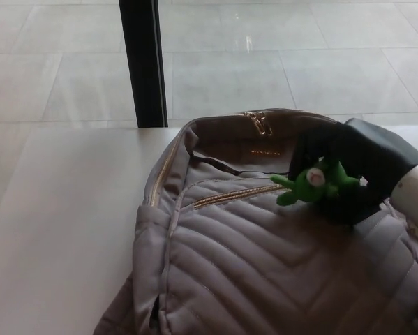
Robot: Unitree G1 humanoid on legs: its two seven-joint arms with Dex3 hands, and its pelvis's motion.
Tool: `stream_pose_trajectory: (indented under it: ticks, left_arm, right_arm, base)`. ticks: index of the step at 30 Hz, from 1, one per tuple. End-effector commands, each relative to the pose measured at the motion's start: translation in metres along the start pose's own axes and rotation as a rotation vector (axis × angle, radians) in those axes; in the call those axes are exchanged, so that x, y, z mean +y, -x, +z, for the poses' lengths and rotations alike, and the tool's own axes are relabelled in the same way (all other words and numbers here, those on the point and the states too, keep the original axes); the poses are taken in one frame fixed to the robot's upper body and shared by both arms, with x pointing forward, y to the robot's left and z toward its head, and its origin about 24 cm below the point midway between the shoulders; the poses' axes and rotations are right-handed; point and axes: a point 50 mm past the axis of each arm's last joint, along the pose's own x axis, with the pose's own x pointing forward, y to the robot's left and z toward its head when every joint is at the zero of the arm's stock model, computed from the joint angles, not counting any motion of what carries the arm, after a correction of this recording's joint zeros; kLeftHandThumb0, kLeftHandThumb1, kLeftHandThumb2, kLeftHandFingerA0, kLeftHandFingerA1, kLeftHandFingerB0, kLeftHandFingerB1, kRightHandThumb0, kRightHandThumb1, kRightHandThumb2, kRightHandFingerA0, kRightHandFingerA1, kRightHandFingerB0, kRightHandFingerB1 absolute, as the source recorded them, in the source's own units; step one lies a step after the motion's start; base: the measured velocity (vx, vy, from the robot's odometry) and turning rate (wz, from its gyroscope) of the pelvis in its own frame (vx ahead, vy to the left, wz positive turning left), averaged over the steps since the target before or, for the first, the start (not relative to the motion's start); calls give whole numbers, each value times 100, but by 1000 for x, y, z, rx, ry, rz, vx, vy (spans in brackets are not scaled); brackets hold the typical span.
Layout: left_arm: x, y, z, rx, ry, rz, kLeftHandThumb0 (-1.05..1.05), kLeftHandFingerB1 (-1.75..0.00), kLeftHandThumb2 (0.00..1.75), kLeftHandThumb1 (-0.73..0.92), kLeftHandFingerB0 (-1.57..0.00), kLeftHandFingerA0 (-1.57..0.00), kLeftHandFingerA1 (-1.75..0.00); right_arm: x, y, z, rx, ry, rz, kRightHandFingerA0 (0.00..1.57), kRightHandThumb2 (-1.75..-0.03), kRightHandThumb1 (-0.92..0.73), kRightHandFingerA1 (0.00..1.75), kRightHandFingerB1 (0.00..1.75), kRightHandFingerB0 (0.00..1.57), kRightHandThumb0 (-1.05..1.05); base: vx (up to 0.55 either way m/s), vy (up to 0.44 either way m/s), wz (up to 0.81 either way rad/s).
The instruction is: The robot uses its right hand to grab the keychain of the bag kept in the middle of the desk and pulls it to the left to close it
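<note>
Well, our right hand [359, 146] is clenched on the green plush keychain [313, 183], which pokes out of the black fingers toward the left with its little arms spread. We hold it low, just above the quilted front. By our reckoning it hangs from the slider of the front-pocket zipper [229, 197], and a pull along the gold teeth has to run flat with them. Behind the hand the white forearm [414, 195] comes in from the right edge, where it is cut off.

The keychain sits at about the middle of the zipper's run on the grey backpack [264, 272]. The bag lies face up in the middle of the white desk [55, 230], its top away from us. To the left of the figure the gold track shows as far as the pocket's left corner. We judge that stretch to be the part not yet closed, though whether the teeth there are parted is hard to make out. The slider itself is hidden under the toy and the hand, and so is the zipper's right part.

At the bag's top, two gold zipper pulls [257, 124] lie together above a small gold logo plate [266, 151], too blurred to read. The backpack's lower end runs off the frame. Beyond the desk stand a black post [142, 63] and a pale tiled floor [299, 63]. Our left hand does not show
</note>
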Motion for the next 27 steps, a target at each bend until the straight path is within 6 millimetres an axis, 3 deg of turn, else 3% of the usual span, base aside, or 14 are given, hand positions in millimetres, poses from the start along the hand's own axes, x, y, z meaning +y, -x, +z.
stream_pose_trajectory:
  ticks: [1,4,5,11,12,13,14,15,16,17,21,23,24,27]
  left_arm:
    - [8,2,6,-24,0,19,-94,-47,86,92,-50,-66,-58]
    - [7,1,7,-24,-4,27,-95,-47,86,92,-50,-65,-56]
    - [7,1,7,-23,-6,28,-85,-55,122,81,-45,-64,-63]
    - [7,2,7,-29,-2,10,-88,-55,123,81,-43,-57,-61]
    - [7,2,7,-30,4,6,-97,-45,88,92,-43,-59,-56]
    - [7,2,7,-31,8,0,-97,-45,88,92,-43,-59,-56]
    - [7,2,6,-30,7,4,-95,-46,88,92,-45,-60,-56]
    - [6,2,7,-34,3,4,-88,-55,123,82,-44,-59,-63]
    - [6,1,8,-34,2,4,-87,-55,123,82,-44,-59,-63]
    - [6,1,8,-35,2,6,-96,-47,87,92,-48,-61,-56]
    - [5,1,9,-42,2,2,-95,-46,85,92,-47,-58,-55]
    - [4,0,11,-49,-1,2,-94,-46,86,92,-45,-59,-54]
    - [4,0,11,-47,-2,6,-94,-46,89,91,-46,-59,-55]
    - [3,0,10,-44,-8,12,-95,-46,88,92,-45,-59,-54]
  right_arm:
    - [-3,-6,3,38,30,30,81,-110,-55,173,125,69,-28]
    - [-6,-11,5,46,28,30,86,-109,-58,175,140,71,-28]
    - [-9,-14,8,44,23,28,88,-114,-54,175,146,70,-29]
    - [-13,-23,27,-19,27,37,85,-119,-49,175,153,71,-28]
    - [-12,-25,31,-25,39,43,84,-117,-52,175,138,70,-30]
    - [-11,-26,33,-21,57,48,84,-117,-52,175,138,70,-30]
    - [-10,-27,37,-39,54,50,84,-118,-51,175,140,69,-30]
    - [-10,-28,43,-34,73,60,80,-111,-53,171,106,67,-30]
    - [-10,-30,47,-37,91,66,80,-112,-54,156,101,73,-31]
    - [-9,-30,51,-49,96,69,105,-114,-52,119,90,78,-31]
    - [2,-36,66,-75,39,107,84,-99,-60,165,93,77,-32]
    - [8,-37,72,-90,52,110,81,-82,-72,162,76,60,-32]
    - [13,-37,75,-101,54,118,79,-91,-66,165,96,59,-32]
    - [22,-38,80,-122,56,144,81,-97,-59,167,99,70,-32]
  base:
    - [0,0,0]
    - [0,0,0]
    - [0,0,0]
    - [0,0,0]
    - [0,0,0]
    - [0,0,0]
    - [0,0,0]
    - [0,0,0]
    - [0,0,0]
    - [0,0,0]
    - [0,0,0]
    - [0,0,0]
    - [0,0,0]
    - [0,0,0]
